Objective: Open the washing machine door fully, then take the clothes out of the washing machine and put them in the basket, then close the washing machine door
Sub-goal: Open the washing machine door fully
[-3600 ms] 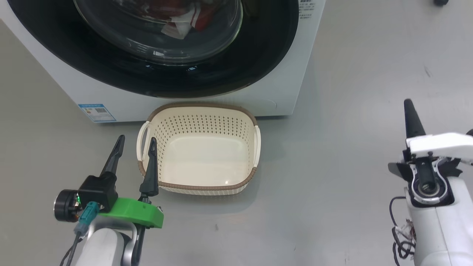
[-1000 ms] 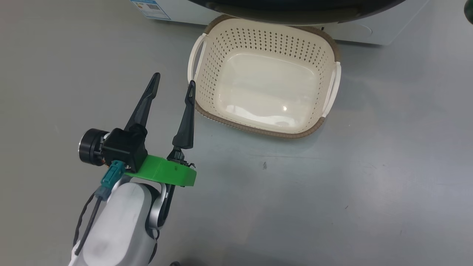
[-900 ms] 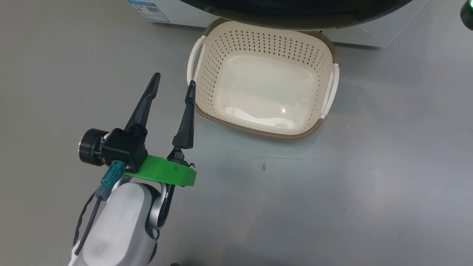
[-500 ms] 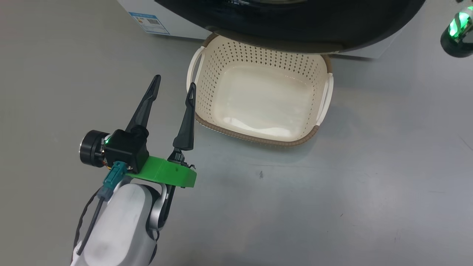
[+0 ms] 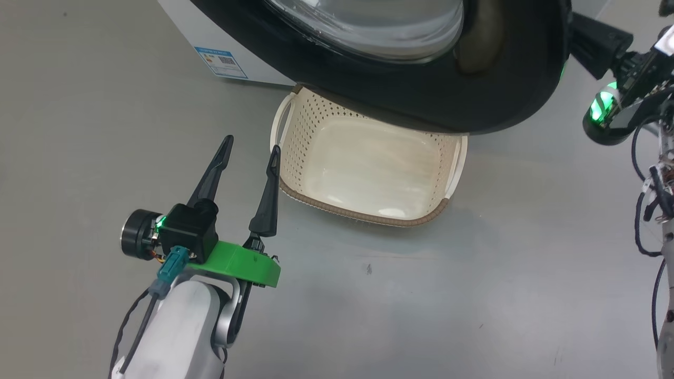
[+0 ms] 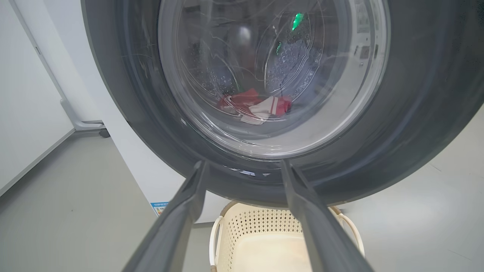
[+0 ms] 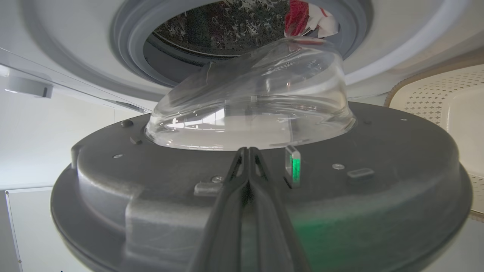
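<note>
We enter: washing machine door (image 5: pixel 410 97), lately shut, now swings partway out above the basket (image 5: pixel 363 213) just right of our wide-open, empty left tool (image 5: pixel 250 145); right tool (image 7: pixel 247 156), closed on nothing, sits against its inner face; clothes (image 7: pixel 297 13) lie in the drum (image 7: pixel 211 30) beyond.

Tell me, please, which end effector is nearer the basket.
Left. The left end effector hangs beside the basket; the right end effector is at the inner side of the washing machine door.

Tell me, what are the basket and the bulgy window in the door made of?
The basket looks like cream plastic: smooth, slightly shiny, with moulded rows of holes. The door window seems to be clear glass, glossy with sharp reflections, though it could be plastic.
</note>
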Motion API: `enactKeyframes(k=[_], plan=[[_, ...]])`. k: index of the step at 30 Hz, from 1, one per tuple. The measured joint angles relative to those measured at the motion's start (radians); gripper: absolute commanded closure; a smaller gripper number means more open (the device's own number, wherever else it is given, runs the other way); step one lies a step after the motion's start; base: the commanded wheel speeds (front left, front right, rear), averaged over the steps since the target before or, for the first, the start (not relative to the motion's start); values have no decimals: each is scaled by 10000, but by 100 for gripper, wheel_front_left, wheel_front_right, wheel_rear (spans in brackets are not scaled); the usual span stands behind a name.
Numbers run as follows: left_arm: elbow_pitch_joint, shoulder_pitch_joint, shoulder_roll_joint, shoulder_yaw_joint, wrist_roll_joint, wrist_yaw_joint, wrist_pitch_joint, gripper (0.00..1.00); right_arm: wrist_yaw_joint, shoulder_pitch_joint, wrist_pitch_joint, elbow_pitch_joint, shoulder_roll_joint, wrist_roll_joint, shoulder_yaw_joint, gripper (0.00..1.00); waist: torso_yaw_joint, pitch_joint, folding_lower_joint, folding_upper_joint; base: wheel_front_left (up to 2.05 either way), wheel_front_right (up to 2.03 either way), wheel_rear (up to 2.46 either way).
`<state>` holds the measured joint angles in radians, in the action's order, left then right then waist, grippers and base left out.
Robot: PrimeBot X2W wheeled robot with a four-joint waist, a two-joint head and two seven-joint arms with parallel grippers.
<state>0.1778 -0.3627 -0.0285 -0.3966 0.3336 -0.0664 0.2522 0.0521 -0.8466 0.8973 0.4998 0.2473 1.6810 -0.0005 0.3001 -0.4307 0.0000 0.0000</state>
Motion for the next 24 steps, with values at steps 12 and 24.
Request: enactKeyframes(k=[12, 24], plan=[[337, 500, -4, -88, -90, 27, 0, 0, 182, 1150, 238, 136, -585, 203, 261, 100, 8, 845, 0, 0, 0, 0, 0], [487, 793, -12, -167, -184, 194, 0, 0, 290, 1835, 495, 75, -953, 167, 786, 100, 58, 1528, -1, 0, 0, 0, 0]])
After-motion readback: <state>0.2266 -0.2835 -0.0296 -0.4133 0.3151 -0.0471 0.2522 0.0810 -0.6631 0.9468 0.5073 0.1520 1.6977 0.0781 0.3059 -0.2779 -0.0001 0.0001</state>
